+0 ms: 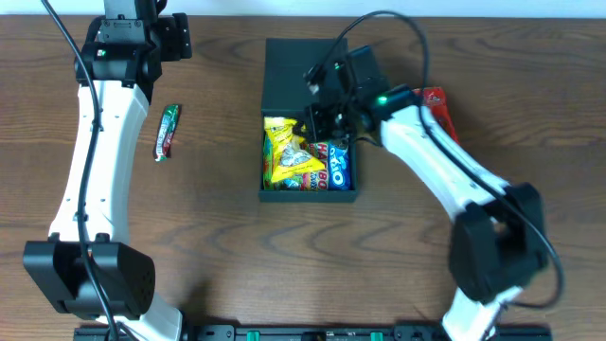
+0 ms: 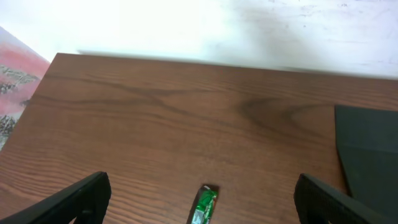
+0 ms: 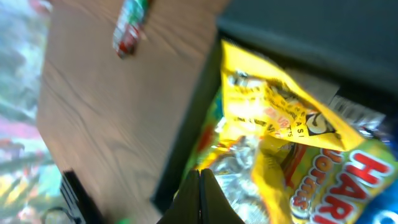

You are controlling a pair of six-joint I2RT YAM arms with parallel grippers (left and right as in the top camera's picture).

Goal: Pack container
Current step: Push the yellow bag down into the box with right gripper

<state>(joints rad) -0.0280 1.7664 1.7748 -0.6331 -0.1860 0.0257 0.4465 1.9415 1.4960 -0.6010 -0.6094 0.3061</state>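
The container sits mid-table with its lid flap laid open toward 12 o'clock and packets filling the tray wall to wall. The right gripper is clenched, fingers pressed together over the yellow packet's right edge. The left gripper is spread wide near the far table edge, at the container's 10 o'clock. A green bar lies at 9 o'clock with bare wood all round. A red packet lies toward 2 o'clock, partly under the right arm.

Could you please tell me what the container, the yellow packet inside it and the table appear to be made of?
The container looks like rigid card or plastic: matte dark teal, flat panels, no shine. The yellow packet is likely thin plastic film: crinkled, glossy, with glints. The table looks like wood or wood-look laminate: brown grain lines, dull sheen.
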